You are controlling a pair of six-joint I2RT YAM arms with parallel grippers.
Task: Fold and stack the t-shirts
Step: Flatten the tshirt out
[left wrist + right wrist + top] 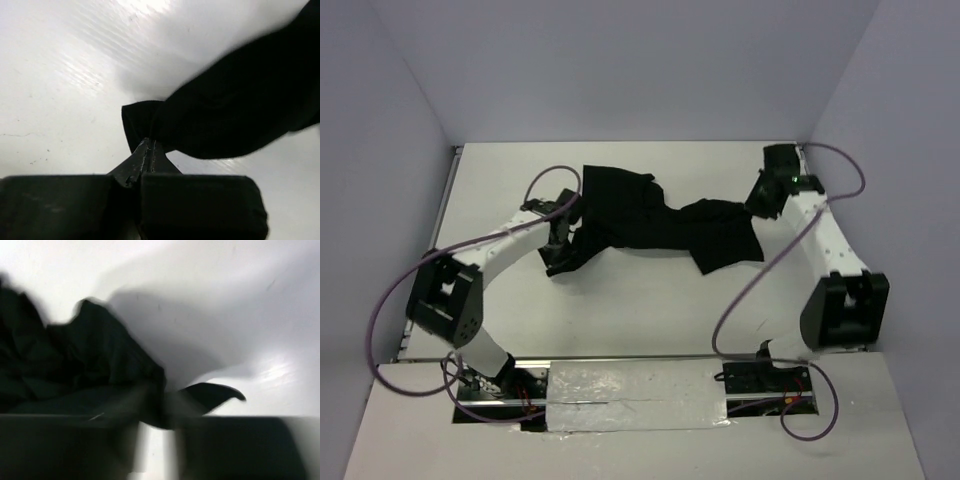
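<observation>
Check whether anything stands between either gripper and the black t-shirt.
Nothing visible does. The left gripper is shut on a bunched edge of the t-shirt, and the cloth's other end reaches right to the right gripper, though blur there hides whether it is gripped.

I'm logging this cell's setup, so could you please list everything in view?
t-shirt: one, black, crumpled across mid-table, reaching from one gripper to the other
table: one, white, under everything
tape: one strip, silver, near edge between the arm bases
cables: two, purple, one looping along each arm
left arm: one, white and black, left side
right arm: one, white and black, right side
left gripper: one, black, shut on the t-shirt's left end
right gripper: one, black, slightly open at the t-shirt's right end; whether it holds cloth is too blurred to tell
</observation>
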